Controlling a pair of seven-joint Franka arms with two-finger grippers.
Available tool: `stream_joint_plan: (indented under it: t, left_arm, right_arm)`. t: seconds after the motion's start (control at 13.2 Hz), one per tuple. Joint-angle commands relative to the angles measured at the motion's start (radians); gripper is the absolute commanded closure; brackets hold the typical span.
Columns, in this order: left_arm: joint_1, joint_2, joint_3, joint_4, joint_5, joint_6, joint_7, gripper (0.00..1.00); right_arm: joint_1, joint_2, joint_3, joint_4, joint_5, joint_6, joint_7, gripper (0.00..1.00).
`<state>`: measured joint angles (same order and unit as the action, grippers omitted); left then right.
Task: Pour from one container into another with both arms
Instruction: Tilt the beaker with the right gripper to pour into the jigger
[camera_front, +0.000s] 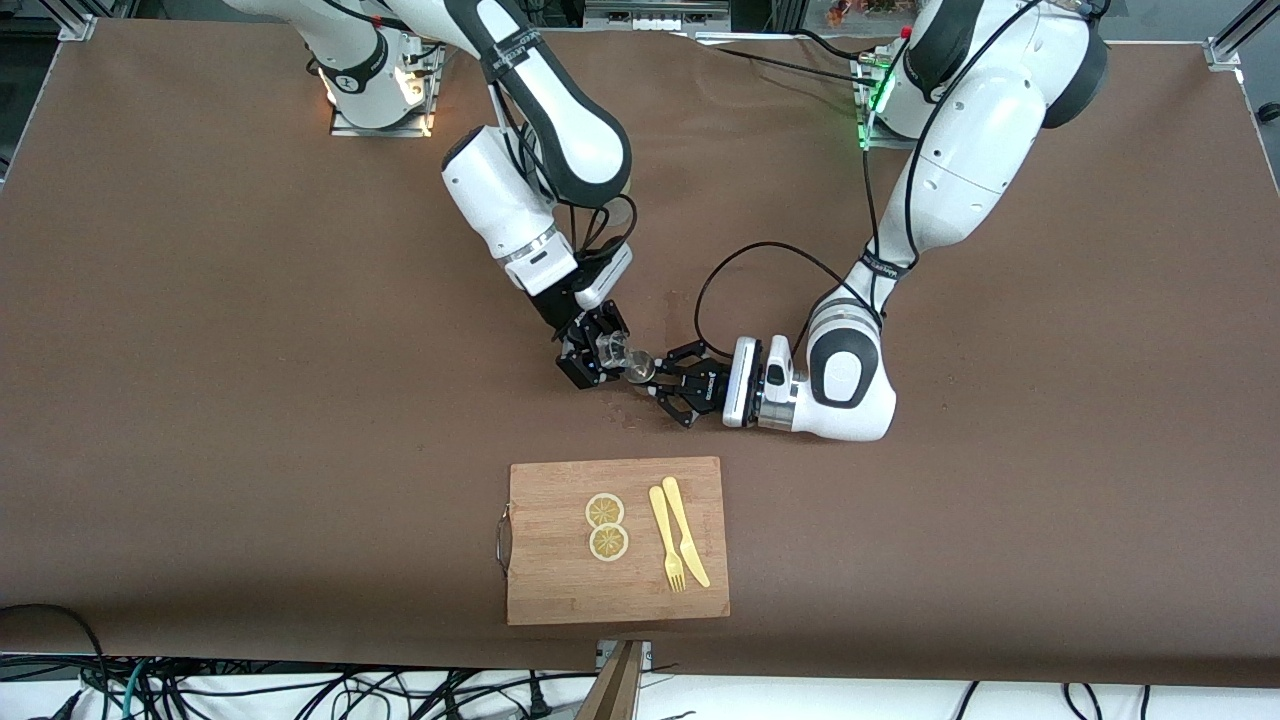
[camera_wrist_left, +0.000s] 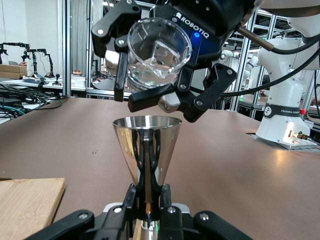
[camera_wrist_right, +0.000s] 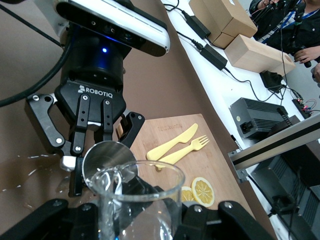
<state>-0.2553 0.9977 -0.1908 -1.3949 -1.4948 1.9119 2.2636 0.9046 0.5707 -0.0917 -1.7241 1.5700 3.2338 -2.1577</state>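
Two lemon slices (camera_front: 606, 526), one fork (camera_front: 665, 540)

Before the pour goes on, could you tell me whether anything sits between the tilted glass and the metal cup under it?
Nothing visible does: the glass in the right gripper hangs directly above the metal cup held by the left gripper.

Left wrist view: metal jigger (camera_wrist_left: 146, 145) base hidden between left gripper (camera_wrist_left: 146, 200) fingers. Right wrist view: glass (camera_wrist_right: 137, 200) bottom cut off by edge. Front view: both arm bases cropped at top.
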Motion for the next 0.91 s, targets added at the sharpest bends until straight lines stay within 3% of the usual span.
stream_joint_plan:
  t: [0.0,0.83]
  left_arm:
    - [-0.004,-0.004,0.004,0.008,-0.027,0.003,0.005,1.00]
    - [-0.002,-0.004,0.005,0.008,-0.028,0.001,0.007,1.00]
  right_arm:
    - [0.014,0.005,-0.002,0.004,-0.047,0.046,-0.001,0.83]
    - [0.016,0.011,-0.002,0.008,-0.079,0.047,0.002,0.82]
